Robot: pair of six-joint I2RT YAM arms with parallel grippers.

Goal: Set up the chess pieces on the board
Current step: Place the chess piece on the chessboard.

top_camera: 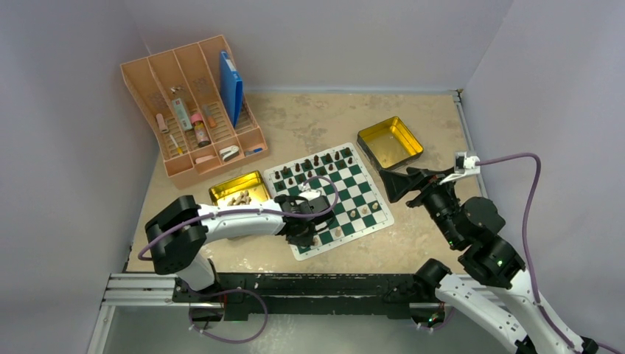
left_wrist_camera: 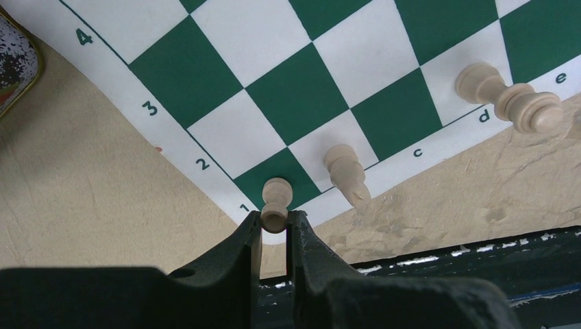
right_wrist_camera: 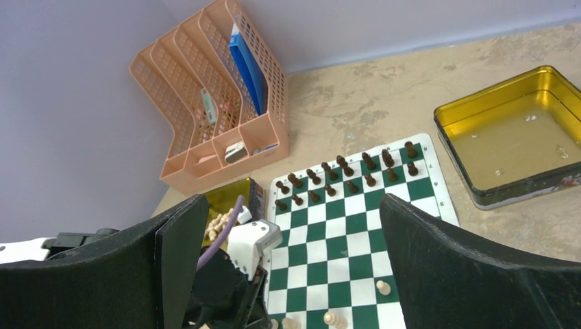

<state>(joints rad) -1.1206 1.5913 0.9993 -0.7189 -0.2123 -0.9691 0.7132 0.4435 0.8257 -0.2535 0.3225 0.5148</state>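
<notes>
The green-and-white board [top_camera: 329, 199] lies askew at the centre of the top view. Dark chessmen [top_camera: 317, 164] line its upper edge, one gold tin [top_camera: 254, 179] holding light chess pieces [top_camera: 237, 198] sits just beside its left corner, and a second gold tin [top_camera: 389, 140] lies to its upper right. The right gripper [right_wrist_camera: 291, 202] hangs right of the board, fingers spread wide around nothing. The left gripper [left_wrist_camera: 275, 229], over the board's lower left corner, pinches the head of a light rook [left_wrist_camera: 275, 195] whose base is at the corner green square by the numeral 1, with a neighbouring light piece [left_wrist_camera: 348, 177] on the same row.
</notes>
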